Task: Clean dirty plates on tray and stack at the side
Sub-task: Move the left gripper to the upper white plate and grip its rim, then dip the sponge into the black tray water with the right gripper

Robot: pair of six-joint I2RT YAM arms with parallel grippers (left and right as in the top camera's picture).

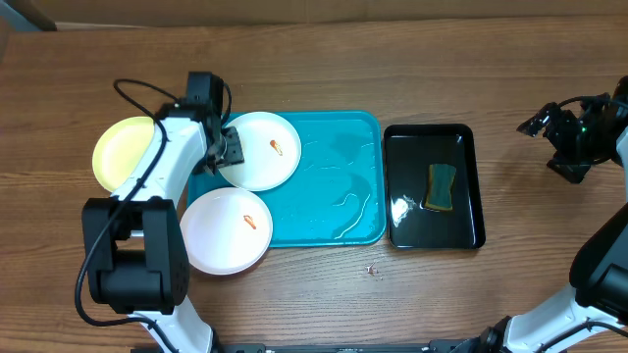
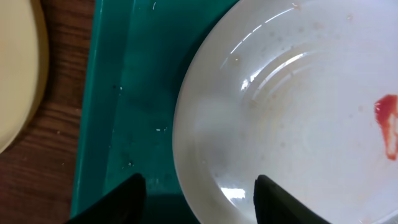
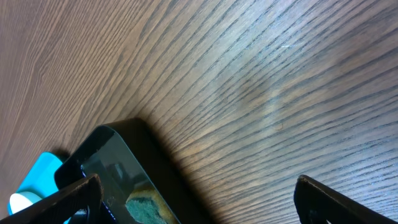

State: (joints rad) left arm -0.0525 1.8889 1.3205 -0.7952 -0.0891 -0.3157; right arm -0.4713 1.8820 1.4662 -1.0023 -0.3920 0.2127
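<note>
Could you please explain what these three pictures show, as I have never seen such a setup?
These are two robot arms at a table. One picture looks down from above; the other two come from cameras on the arms' wrists. The left gripper is open, its fingers either side of the rim of a white plate on the turquoise tray. A second white plate overlaps the tray's corner; a yellow plate lies beside it on the table. The right gripper hangs open near a black tray with a sponge.

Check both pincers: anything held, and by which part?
Nothing held. Left pincer is open, rim of the white plate between its fingers; right pincer is open above the table.
</note>
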